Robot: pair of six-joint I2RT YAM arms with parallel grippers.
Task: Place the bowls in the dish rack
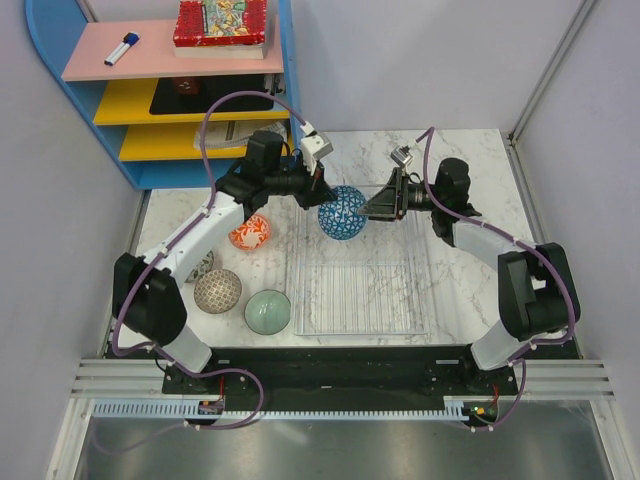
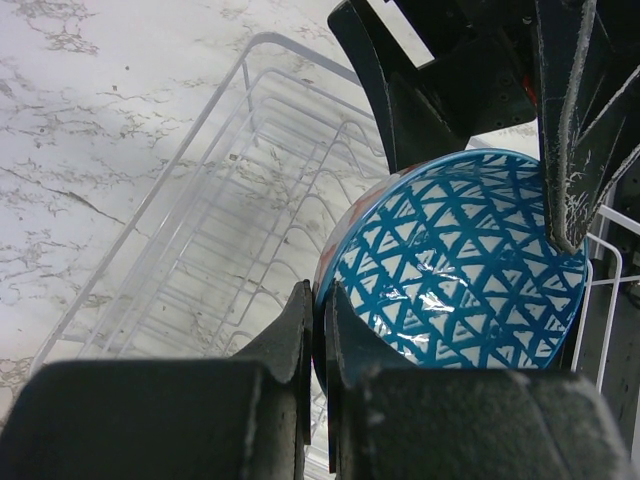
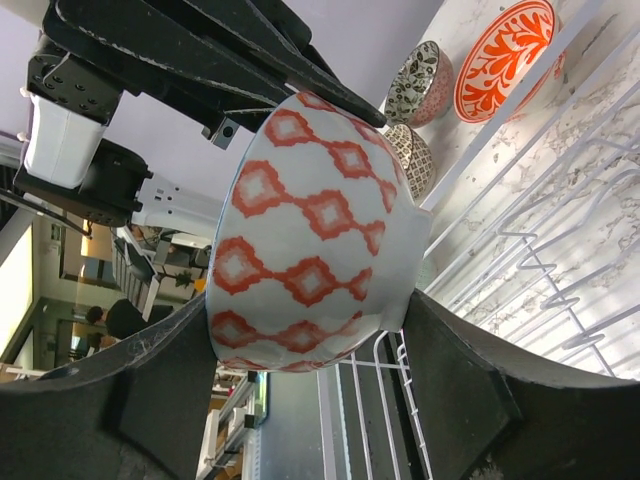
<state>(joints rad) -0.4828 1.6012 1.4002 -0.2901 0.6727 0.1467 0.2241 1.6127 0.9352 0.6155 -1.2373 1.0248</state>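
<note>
A bowl (image 1: 342, 212) with a blue triangle pattern inside (image 2: 460, 270) and red diamonds on white outside (image 3: 310, 230) hangs tilted above the far end of the clear dish rack (image 1: 340, 300). My left gripper (image 1: 322, 192) is shut on its rim (image 2: 318, 295). My right gripper (image 1: 372, 208) grips it from the other side, one finger against the wall and one against the rim (image 3: 308, 300). On the table left of the rack sit an orange floral bowl (image 1: 250, 232), a grey speckled bowl (image 1: 203, 265) half hidden by my left arm, a brown lattice bowl (image 1: 217, 290) and a pale green bowl (image 1: 268, 311).
A blue shelf unit (image 1: 170, 90) stands at the back left, with a red box (image 1: 220, 22) and a marker (image 1: 122, 48) on top. Wall panels close the table at the back and on the right. The rack's wire ribs (image 2: 230, 200) lie under the bowl.
</note>
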